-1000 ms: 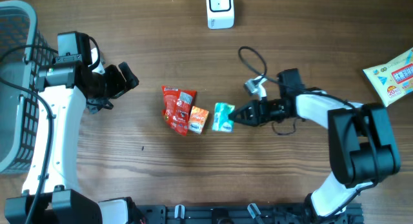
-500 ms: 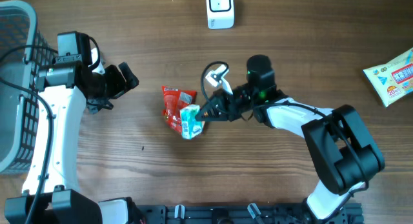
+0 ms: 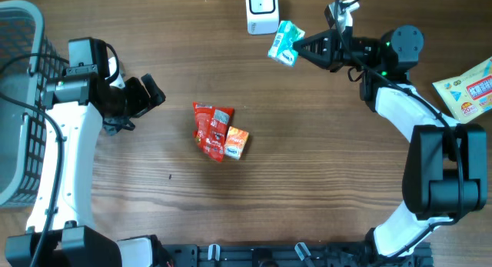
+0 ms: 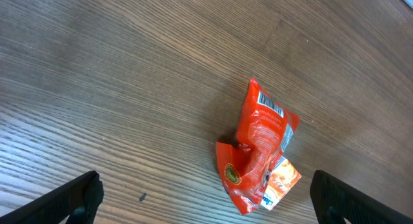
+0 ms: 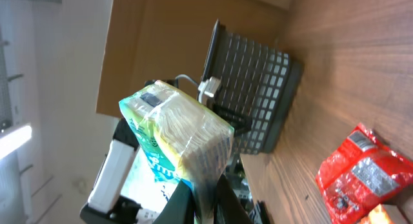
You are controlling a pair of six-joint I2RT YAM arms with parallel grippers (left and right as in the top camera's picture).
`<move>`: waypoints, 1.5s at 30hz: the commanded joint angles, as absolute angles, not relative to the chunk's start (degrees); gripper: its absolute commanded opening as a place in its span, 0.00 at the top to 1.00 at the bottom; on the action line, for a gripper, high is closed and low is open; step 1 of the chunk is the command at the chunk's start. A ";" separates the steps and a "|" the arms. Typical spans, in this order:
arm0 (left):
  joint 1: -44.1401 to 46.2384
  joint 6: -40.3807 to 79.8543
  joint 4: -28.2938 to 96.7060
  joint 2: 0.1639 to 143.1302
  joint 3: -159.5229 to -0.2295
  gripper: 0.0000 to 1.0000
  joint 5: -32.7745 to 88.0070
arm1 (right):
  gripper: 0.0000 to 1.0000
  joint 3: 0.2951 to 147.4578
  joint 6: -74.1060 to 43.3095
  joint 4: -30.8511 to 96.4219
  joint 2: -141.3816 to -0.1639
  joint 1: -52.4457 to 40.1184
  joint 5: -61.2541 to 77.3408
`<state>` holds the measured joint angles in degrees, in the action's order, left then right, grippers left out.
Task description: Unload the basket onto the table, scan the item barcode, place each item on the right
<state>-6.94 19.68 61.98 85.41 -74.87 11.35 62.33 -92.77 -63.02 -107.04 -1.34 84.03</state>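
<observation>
The wooden table (image 3: 154, 205) carried a white scanner (image 3: 262, 11) at its far edge. Within the last second the right fingers (image 3: 314, 45) had carried the teal packet (image 3: 286, 44) away from the red packet (image 3: 211, 128) and the orange packet (image 3: 237, 142), both left lying well below the scanner, and brought it to just right of the scanner. That probably put the task at the presenting step, with only the turn of the barcode toward the scanner left. Whether a barcode faced it could not be told. The right fingers were clamped together on one edge of the packet, so that in the wrist view the teal packet (image 5: 177, 137) stood out beyond the fingers (image 5: 175, 204), clear of the table. The left fingers (image 3: 153, 93) stood wide apart and empty, well left of the scanner.
</observation>
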 commanded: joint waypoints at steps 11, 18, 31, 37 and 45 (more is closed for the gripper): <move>-7.27 20.18 61.98 85.56 -75.55 0.00 11.00 | 0.96 63.86 -86.70 -78.19 -107.48 -1.26 92.92; -7.27 20.18 62.00 85.56 -75.55 0.00 11.00 | 0.96 63.86 -94.65 -64.45 -107.48 1.08 92.25; -7.25 20.16 61.98 85.56 -75.55 0.00 11.03 | 0.95 63.86 -79.96 -51.35 -107.48 -3.62 67.61; -7.27 20.18 61.98 85.56 -75.55 0.00 11.00 | 0.95 78.39 -38.72 10.79 -106.87 -12.58 10.20; -7.25 20.16 61.98 85.56 -75.55 0.00 11.00 | 0.96 89.47 6.44 0.27 -113.27 -23.44 -33.54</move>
